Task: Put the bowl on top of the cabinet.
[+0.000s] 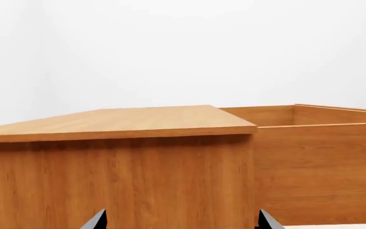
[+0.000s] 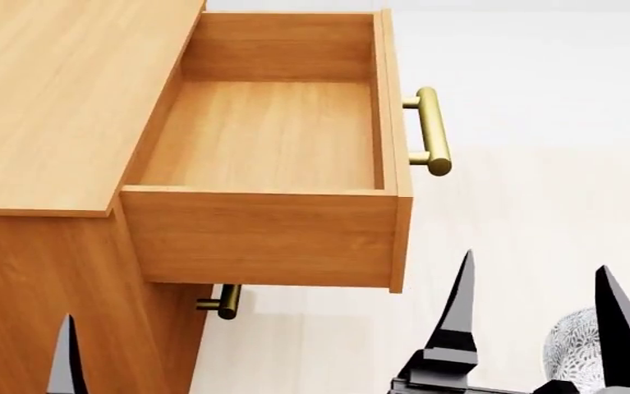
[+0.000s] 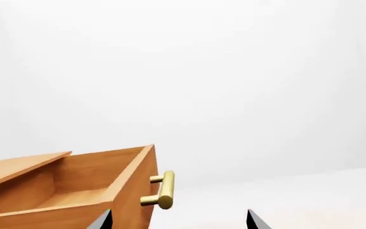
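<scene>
The honey-brown wooden cabinet (image 2: 52,98) has a bare flat top; its upper drawer (image 2: 271,139) stands pulled out, brass bar handle (image 2: 433,131) facing the floor side. The patterned grey-on-white bowl (image 2: 580,349) sits low, partly hidden behind the right gripper (image 2: 534,283), whose fingers spread wide and seemingly hold nothing. Lower squarely over the rim, then lift well above the open drawer. Only one left gripper (image 2: 65,353) fingertip shows there; the wrist view shows both spread apart.

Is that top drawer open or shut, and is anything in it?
Open and empty: the drawer juts out of the cabinet, its bare wooden floor showing.
</scene>
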